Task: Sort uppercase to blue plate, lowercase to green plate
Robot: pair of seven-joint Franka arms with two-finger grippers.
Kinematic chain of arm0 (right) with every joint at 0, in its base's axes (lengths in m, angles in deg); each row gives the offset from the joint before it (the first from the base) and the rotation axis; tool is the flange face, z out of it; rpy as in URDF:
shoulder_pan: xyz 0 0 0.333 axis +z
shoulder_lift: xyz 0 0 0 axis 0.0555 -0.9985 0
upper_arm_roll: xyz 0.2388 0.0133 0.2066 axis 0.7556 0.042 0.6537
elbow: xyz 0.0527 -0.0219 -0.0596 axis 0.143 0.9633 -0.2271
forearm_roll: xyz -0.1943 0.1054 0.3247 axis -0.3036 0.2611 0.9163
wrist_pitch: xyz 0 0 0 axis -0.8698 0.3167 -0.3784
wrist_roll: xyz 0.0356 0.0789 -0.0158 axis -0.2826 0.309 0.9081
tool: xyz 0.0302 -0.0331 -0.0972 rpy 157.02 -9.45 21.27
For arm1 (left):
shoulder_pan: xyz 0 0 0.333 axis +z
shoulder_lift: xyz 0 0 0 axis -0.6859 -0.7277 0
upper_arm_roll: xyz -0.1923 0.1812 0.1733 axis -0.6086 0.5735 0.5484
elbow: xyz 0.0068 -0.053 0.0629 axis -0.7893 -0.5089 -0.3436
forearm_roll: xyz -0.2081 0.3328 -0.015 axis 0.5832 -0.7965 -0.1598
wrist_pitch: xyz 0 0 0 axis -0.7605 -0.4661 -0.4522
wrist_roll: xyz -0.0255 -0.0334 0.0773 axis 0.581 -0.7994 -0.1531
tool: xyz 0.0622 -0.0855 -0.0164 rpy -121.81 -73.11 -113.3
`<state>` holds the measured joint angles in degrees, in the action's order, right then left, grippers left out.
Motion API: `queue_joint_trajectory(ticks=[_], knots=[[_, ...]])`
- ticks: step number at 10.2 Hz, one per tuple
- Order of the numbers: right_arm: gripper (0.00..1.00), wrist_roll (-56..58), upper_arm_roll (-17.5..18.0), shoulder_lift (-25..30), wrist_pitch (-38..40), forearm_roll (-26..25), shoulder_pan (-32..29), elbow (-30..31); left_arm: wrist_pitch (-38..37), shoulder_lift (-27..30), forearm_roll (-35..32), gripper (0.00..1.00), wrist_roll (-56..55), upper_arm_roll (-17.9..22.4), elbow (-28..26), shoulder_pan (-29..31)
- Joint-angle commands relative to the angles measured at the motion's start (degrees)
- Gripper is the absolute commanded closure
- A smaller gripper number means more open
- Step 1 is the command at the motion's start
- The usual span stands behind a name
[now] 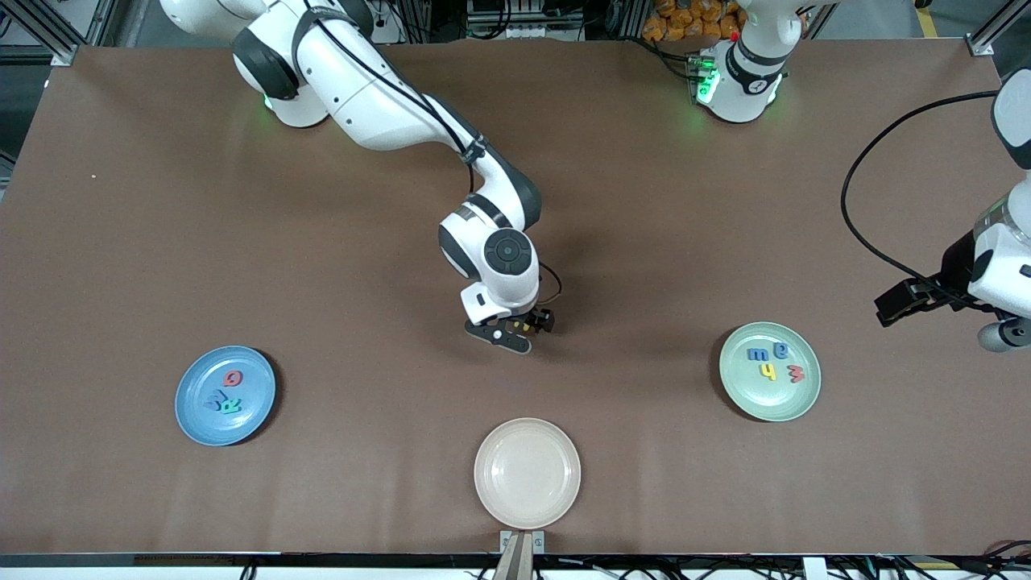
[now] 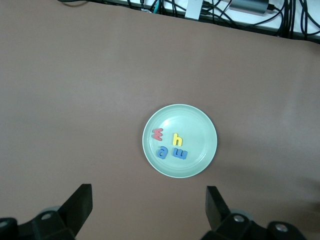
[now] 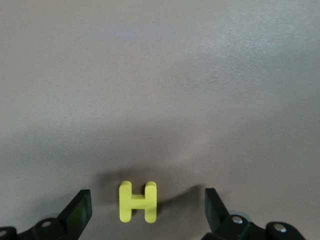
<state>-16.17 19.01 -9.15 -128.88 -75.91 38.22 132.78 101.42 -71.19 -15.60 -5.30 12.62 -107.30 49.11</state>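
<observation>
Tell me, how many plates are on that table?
3. A blue plate lies toward the right arm's end, a green plate toward the left arm's end, and a cream plate between them, nearest the front camera. None seems hidden.

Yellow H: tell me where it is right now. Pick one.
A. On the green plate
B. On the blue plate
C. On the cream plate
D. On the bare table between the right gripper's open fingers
D. The right wrist view shows the yellow H lying flat on the brown table between the open fingers of the right gripper, not on any plate.
</observation>
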Motion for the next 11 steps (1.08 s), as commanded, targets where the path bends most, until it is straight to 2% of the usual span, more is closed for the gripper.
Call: queue_joint_trajectory(ticks=[1, 5, 11], knots=[[0.0, 0.38, -0.31, -1.7, -1.59, -0.56, 0.35, -1.69, -0.52, 1.0, 1.42, 0.0, 1.1, 0.83, -0.72, -0.36], [0.0, 0.38, -0.31, -1.7, -1.25, -0.47, 0.44, -1.69, -1.47, 3.37, 1.5, 0.0, 1.02, 0.22, -1.16, -0.45], [0.0, 0.11, -0.31, -1.61, 0.43, -0.56, 1.23, -1.69, -1.66, 3.02, 1.42, 0.0, 0.76, 0.04, -1.16, -1.06]])
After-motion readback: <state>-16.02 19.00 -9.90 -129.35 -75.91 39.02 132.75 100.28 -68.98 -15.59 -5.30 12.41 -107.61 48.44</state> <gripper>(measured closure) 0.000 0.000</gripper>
